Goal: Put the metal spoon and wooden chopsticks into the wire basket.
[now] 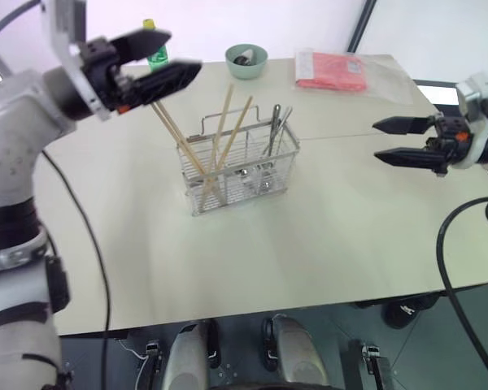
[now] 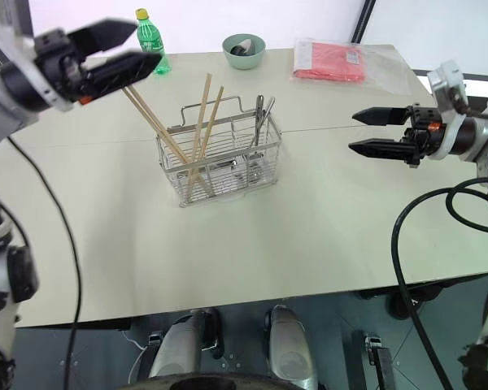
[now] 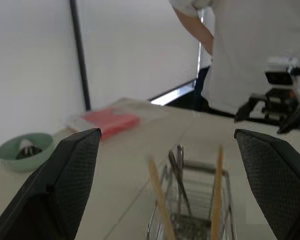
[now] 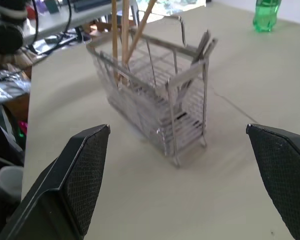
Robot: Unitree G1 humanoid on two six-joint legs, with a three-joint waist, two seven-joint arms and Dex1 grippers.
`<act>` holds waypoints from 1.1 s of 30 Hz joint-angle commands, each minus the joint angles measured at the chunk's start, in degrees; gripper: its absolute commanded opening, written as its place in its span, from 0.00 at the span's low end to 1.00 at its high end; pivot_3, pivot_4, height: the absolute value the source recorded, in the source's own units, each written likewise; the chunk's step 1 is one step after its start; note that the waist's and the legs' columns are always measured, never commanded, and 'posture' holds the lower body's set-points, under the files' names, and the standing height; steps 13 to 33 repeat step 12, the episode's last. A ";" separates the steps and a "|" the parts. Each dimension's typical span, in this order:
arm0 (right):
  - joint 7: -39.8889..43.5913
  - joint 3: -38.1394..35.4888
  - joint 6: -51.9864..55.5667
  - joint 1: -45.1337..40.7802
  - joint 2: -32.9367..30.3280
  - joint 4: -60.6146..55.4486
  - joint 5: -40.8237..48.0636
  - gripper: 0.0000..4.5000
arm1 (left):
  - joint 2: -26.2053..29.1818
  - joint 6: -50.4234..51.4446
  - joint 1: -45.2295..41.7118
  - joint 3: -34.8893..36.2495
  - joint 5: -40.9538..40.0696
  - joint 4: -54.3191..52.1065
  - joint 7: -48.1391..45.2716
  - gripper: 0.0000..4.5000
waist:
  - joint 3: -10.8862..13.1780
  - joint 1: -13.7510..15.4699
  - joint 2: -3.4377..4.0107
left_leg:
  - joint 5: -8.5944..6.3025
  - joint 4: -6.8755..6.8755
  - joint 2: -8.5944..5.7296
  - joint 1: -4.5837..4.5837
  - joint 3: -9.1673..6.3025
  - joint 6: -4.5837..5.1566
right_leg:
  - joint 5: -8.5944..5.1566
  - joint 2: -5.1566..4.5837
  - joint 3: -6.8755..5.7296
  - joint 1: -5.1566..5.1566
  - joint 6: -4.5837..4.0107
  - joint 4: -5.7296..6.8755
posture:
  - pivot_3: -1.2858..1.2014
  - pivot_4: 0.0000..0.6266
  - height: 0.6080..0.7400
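The wire basket [image 1: 241, 168] stands upright in the middle of the table. The wooden chopsticks [image 1: 224, 118] lean inside it, tips sticking out above the rim. The metal spoon [image 1: 274, 128] stands handle up in the basket's right end, beside another metal handle. My left gripper [image 1: 185, 52] hangs open and empty above and to the left of the basket, close to the chopsticks' upper ends. My right gripper [image 1: 376, 140] hovers open and empty over the table to the right of the basket, pointing at it. The right wrist view shows the basket [image 4: 155, 95] between its fingers [image 4: 82, 175].
A pale green bowl [image 1: 246, 61], a green bottle [image 1: 156, 54] and a red packet in a clear bag [image 1: 332, 71] sit along the table's far side. A person in white [image 3: 250, 45] stands beyond the table. The table's near edge [image 1: 309, 302] runs below the basket.
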 commanded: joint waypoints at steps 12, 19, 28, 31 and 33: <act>0.13 -0.24 -3.54 1.40 1.91 1.25 2.36 1.00 | 14.71 -8.14 21.64 5.48 7.82 -1.71 -16.40 1.00 | 0.00 -1.19 -0.01 | -0.01 0.03 0.08 0.00 -0.09 -0.01 | -0.02 -0.28 0.00 -0.01 -0.04 -0.02 | 0.52 0.24 0.95; 0.13 -0.24 -3.54 1.40 1.91 1.25 2.36 1.00 | 14.71 -8.14 21.64 5.48 7.82 -1.71 -16.40 1.00 | 0.00 -1.19 -0.01 | -0.01 0.03 0.08 0.00 -0.09 -0.01 | -0.02 -0.28 0.00 -0.01 -0.04 -0.02 | 0.52 0.24 0.95; 0.13 -0.24 -3.54 1.40 1.91 1.25 2.36 1.00 | 14.71 -8.14 21.64 5.48 7.82 -1.71 -16.40 1.00 | 0.00 -1.19 -0.01 | -0.01 0.03 0.08 0.00 -0.09 -0.01 | -0.02 -0.28 0.00 -0.01 -0.04 -0.02 | 0.52 0.24 0.95; 0.13 -0.24 -3.54 1.40 1.91 1.25 2.36 1.00 | 14.71 -8.14 21.64 5.48 7.82 -1.71 -16.40 1.00 | 0.00 -1.19 -0.01 | -0.01 0.03 0.08 0.00 -0.09 -0.01 | -0.02 -0.28 0.00 -0.01 -0.04 -0.02 | 0.52 0.24 0.95; 0.13 -0.24 -3.54 1.40 1.91 1.25 2.36 1.00 | 14.71 -8.14 21.64 5.48 7.82 -1.71 -16.40 1.00 | 0.00 -1.19 -0.01 | -0.01 0.03 0.08 0.00 -0.09 -0.01 | -0.02 -0.28 0.00 -0.01 -0.04 -0.02 | 0.52 0.24 0.95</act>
